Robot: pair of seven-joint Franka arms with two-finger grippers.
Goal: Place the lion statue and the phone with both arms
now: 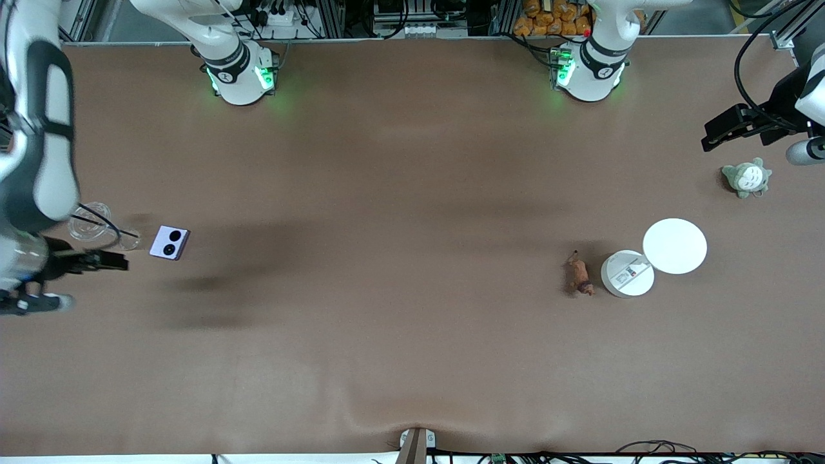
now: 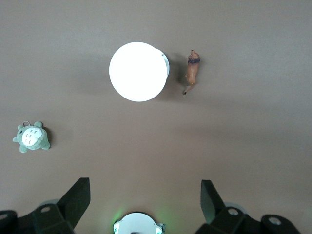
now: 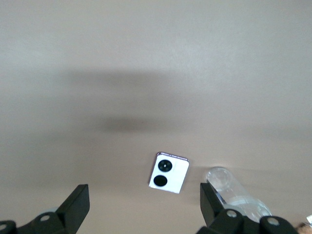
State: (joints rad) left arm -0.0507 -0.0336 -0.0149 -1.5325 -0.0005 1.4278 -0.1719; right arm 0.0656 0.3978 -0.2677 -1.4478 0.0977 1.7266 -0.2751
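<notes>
The lion statue (image 1: 578, 275) lies on the brown table beside the smaller of two white round discs; the left wrist view shows the lion statue (image 2: 193, 72) as a slim orange-brown figure with a darker head. The phone (image 1: 169, 242), pale lavender with two black circles facing up, lies toward the right arm's end, and the right wrist view shows the phone (image 3: 169, 173) too. My right gripper (image 1: 97, 263) hangs open and empty over the table beside the phone, its fingers (image 3: 78, 204) spread wide. My left gripper (image 1: 731, 129) hangs open and empty at the left arm's end, well off the lion, its fingers (image 2: 78, 200) apart.
Two white discs, a larger one (image 1: 675, 245) and a smaller one (image 1: 627, 273), sit next to the lion. A grey-green plush toy (image 1: 746, 177) lies near the left gripper. Clear glassware (image 1: 90, 221) stands beside the phone, under the right arm.
</notes>
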